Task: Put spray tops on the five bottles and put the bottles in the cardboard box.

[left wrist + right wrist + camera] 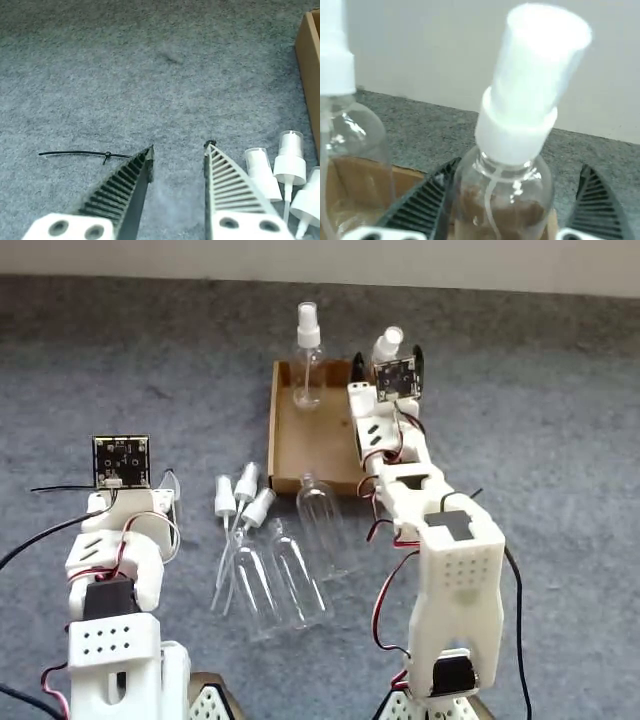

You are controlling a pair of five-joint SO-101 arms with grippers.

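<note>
Bottle [505,200], clear w/ white top [530,80], btwn ridged right gripper [518,167].

High view, upper right of centre: capped bottle [388,343] hidden behind the wrist camera [398,378] except for its white top. Right wall of the cardboard box [285,440] covered by the right arm [455,580]. Lower edge: base of that arm cut off.

Right wrist view: same capped bottle blurred, base cropped by the frame; second bottle [350,150] cropped on one side.

Left wrist view: spray tops [287,165] partly cropped at the frame edge.
</note>
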